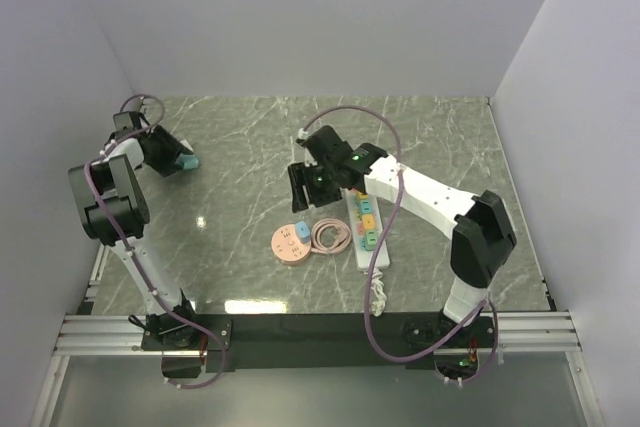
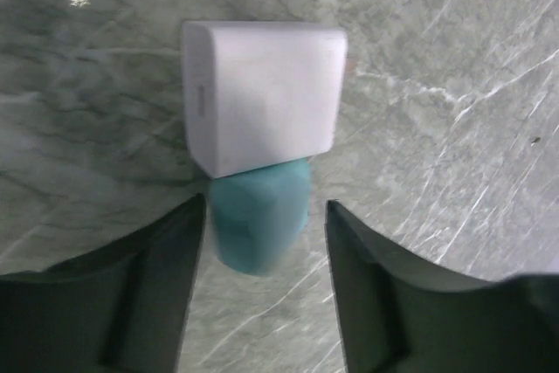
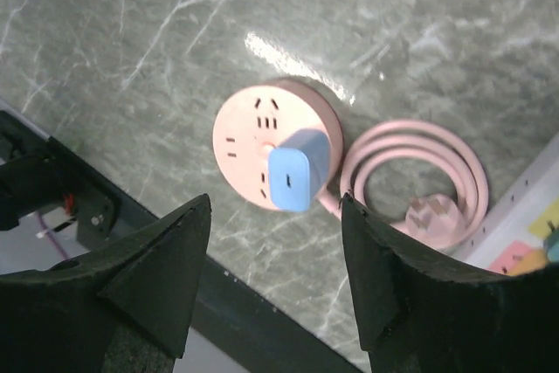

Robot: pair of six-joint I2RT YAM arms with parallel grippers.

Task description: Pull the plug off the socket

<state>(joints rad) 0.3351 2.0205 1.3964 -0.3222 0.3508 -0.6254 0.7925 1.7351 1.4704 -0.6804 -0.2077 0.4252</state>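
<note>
Right wrist, blue plug in pink outlet (cord coiled), left gripper and right gripper open, empty

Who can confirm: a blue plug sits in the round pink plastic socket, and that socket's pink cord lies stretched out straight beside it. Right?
Not quite. The pink cord is wound into a flat coil, not stretched out straight; the right wrist view shows it. The rest holds: the blue plug sits in the round pink plastic socket, and the cord lies beside that socket.

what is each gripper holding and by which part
Nothing: the left gripper is open around the teal-tipped plug, the right gripper open and empty.
</note>
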